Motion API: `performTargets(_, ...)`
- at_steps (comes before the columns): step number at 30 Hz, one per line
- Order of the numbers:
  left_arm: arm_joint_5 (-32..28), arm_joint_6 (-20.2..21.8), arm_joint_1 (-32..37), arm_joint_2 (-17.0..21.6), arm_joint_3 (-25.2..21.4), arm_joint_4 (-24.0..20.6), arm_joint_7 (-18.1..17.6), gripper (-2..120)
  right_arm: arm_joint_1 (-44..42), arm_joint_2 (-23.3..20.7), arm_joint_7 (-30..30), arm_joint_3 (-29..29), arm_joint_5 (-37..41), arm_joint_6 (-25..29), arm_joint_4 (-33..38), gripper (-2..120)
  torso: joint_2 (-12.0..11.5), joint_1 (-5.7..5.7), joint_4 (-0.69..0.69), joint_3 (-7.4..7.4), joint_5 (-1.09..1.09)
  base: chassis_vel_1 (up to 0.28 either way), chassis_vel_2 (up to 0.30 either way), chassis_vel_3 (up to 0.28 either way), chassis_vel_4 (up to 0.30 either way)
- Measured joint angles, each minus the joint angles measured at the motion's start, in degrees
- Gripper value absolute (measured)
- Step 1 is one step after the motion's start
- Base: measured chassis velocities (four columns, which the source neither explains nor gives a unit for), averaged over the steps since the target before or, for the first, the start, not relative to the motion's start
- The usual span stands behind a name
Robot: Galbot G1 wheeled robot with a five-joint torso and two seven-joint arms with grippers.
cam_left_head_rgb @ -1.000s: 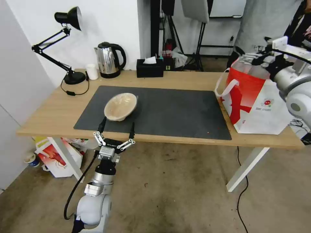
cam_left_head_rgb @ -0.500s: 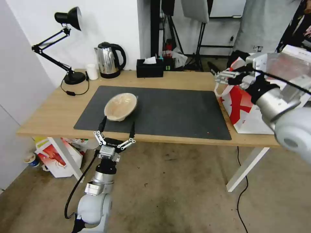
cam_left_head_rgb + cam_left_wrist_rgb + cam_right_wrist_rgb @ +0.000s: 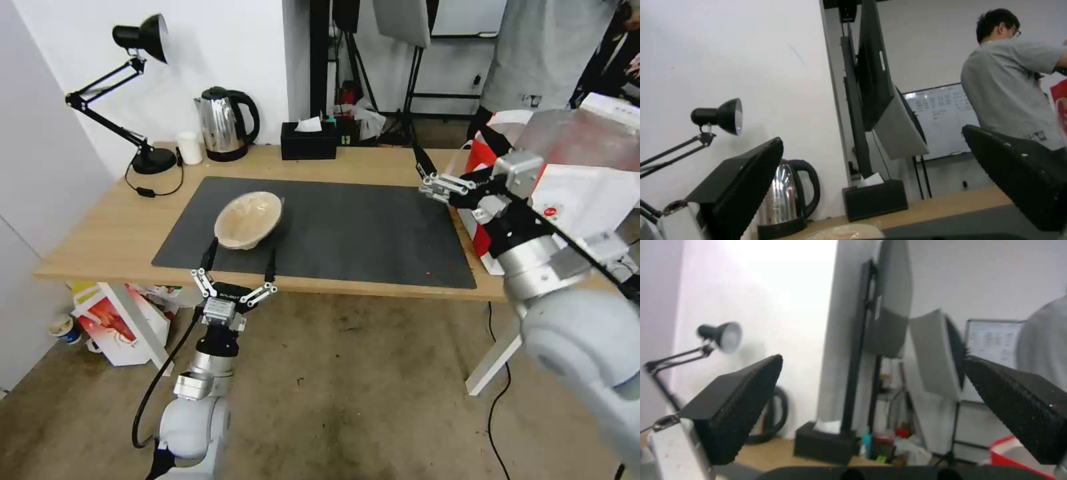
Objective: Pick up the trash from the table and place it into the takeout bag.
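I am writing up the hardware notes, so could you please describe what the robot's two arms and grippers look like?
Both arms are rounded silver-grey metal links with white shells. The left gripper has a small silvery body, bare metal linkage bars and two slim black fingers; a black cable loops along its arm. The right gripper has the same silver linkages, a boxy grey wrist block and a thin black cable. The wrist views show textured black finger pads.
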Motion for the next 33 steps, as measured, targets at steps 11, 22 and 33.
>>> performTargets(11, -0.09, 0.06, -0.84, -0.01, 0.37, 0.67, -0.03, 100, -11.73, 11.96, -1.35, 2.46, -13.47, 8.48, -0.6, 100, -0.01, 0.0, 0.0, 0.0, -0.01, 0.0, 0.0, 0.0, 0.0)
performTargets(22, -0.32, 0.09, -0.93, -0.01, 0.29, 0.6, -0.04, 100, -22.72, 22.11, 2.22, -0.11, -26.64, 14.94, -2.05, 100, 0.0, 0.0, -0.01, 0.0, 0.01, 0.0, 0.0, 0.0, 0.0)
performTargets(33, -0.35, 0.02, -0.81, -0.01, 0.05, 0.45, -0.05, 100, -30.7, 25.85, 4.63, -1.85, -34.69, 26.21, -4.65, 100, 0.0, 0.0, 0.0, 0.0, 0.01, 0.0, 0.0, 0.0, 0.0)
